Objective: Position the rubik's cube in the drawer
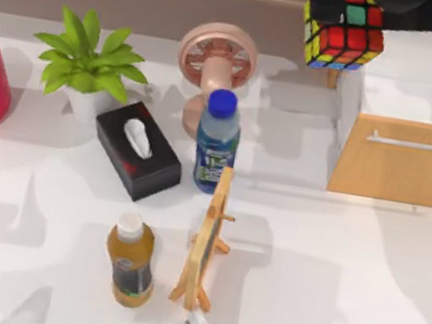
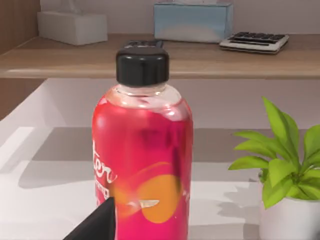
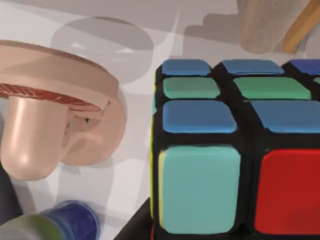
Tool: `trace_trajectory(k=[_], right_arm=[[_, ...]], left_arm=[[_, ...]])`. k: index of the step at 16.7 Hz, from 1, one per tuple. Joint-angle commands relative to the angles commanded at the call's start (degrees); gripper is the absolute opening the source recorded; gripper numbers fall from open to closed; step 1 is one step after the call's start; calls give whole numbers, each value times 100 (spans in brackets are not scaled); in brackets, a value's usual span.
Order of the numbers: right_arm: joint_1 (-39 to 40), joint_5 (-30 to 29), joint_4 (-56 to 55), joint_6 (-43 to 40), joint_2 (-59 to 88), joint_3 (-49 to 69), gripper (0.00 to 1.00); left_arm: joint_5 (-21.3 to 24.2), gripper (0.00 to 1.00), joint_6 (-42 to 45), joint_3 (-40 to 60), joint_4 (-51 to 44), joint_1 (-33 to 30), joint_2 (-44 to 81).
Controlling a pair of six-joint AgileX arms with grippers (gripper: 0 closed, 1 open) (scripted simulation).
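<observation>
**Cube held aloft beside the open drawer, not yet inside**

Top view: the right tool (image 1: 371, 10) is at the far edge of the bench, dark and bulky, clamped on the rubik's cube with its black grid and red, green, yellow and blue stickers (image 1: 344, 36). The cube hangs in the air just left of the large light-wood drawer with a white interior and a thin silver bar handle (image 1: 405, 163), which stands pulled open at the right. So, as I judge it, the pick-up and lift are done; what remains is to carry the cube rightward over the white cavity, lower it and let go. On the white bench (image 1: 326, 295) stand a pink desk fan (image 1: 216, 59), a blue-capped clear bottle (image 1: 217, 142), a black tissue box (image 1: 137, 150), a green potted plant (image 1: 88, 60), an amber bottle with a white cap (image 1: 130, 259) and a small wooden easel frame (image 1: 208, 239). The left arm is parked at the left edge.

Left wrist view: a pink bottle with a black cap (image 2: 142, 165) faces the camera; its label shows the letters "ter", the rest unreadable. Whether the left tool's fingers are apart or together I cannot tell.

Right wrist view: the cube's blue, green, cyan and red stickers loom close above the fan. No writing is readable here.
</observation>
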State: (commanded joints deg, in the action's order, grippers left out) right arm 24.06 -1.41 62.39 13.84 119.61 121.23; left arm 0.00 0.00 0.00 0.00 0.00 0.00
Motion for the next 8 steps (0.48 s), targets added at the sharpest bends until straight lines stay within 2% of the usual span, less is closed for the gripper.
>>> trace_trajectory(k=[4, 8], right_arm=[[-971, 58, 1045, -160, 580, 644, 0], [-1513, 74, 1647, -370, 1484, 1010, 0]], left_arm=[[0, 100, 0, 0, 0, 0, 0], [0, 100, 0, 0, 0, 0, 0]])
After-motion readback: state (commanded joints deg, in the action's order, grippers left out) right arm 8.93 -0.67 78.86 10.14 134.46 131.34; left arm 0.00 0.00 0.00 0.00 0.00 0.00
